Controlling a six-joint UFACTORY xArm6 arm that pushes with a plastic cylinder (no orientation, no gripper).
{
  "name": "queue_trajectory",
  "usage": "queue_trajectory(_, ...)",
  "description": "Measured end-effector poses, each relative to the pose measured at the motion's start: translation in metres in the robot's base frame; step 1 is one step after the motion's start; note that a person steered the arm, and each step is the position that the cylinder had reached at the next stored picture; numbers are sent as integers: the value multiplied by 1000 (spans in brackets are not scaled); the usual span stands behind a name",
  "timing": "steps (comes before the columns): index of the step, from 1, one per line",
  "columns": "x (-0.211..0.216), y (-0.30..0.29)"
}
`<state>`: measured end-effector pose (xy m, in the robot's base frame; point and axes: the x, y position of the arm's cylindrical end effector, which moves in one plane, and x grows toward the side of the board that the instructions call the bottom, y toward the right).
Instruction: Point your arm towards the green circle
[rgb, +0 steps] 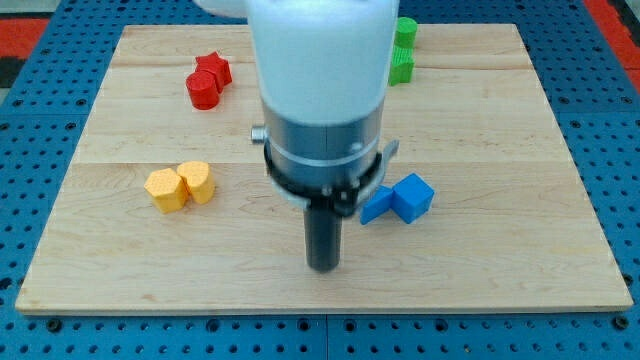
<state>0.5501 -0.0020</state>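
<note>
My tip (322, 266) rests on the worktop (520, 270) low in the view's middle, holding nothing since it has no fingers, and the green circle (401, 68) lies well apart toward the view's top, slightly right, mostly in view beside the arm

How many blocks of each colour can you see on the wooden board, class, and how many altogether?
Red: 2, a star and a round block.
Yellow: 2, side by side.
Blue: 2, touching.
Green: 2, partly hidden by the arm.
Total: 8 blocks.
My tip touches none, below and left of the blue pair.
</note>
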Motion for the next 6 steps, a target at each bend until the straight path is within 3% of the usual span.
queue_trajectory(1,-42,-9)
queue_trajectory(4,-49,-5)
queue_trajectory(6,-89,8)
